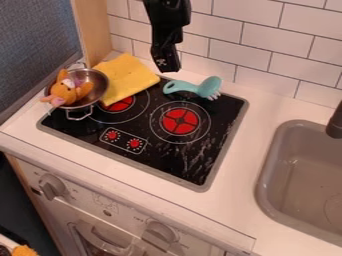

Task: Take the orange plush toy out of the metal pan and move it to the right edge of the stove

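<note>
Oven knob [160,232], stovetop [141,126], teal utensil [192,88] near black hand [168,67]

Plush toy [65,93] in pot [97,87], left of cloth [125,79]

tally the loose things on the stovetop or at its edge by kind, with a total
Metal pot: 1
Orange plush toy, in the pot: 1
Yellow cloth: 1
Teal pronged utensil: 1
Total: 4
</note>
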Available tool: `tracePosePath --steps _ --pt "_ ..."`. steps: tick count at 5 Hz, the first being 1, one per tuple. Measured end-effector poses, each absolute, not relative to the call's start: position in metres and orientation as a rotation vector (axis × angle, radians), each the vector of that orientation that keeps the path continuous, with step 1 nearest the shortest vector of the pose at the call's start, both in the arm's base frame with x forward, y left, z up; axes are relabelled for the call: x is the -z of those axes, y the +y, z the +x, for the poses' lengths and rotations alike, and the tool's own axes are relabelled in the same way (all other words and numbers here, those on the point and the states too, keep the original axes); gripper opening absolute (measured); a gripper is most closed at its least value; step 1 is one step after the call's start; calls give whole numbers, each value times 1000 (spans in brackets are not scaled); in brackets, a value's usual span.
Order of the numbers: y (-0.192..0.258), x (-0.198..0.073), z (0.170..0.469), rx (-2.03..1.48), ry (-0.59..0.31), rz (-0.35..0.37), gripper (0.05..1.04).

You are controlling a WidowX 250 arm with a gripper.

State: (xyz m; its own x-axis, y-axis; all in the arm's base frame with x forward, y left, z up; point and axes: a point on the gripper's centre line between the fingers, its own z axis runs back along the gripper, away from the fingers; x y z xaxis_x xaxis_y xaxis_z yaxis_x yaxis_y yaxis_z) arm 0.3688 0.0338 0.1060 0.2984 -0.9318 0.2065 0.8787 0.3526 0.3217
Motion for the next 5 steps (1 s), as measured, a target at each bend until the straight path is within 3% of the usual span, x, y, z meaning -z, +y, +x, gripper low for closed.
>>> tracePosePath --steps 3,5 --pt "62 -95 360 1049 -341 110 999" --pt "107 -94 339 588 -228 108 999"
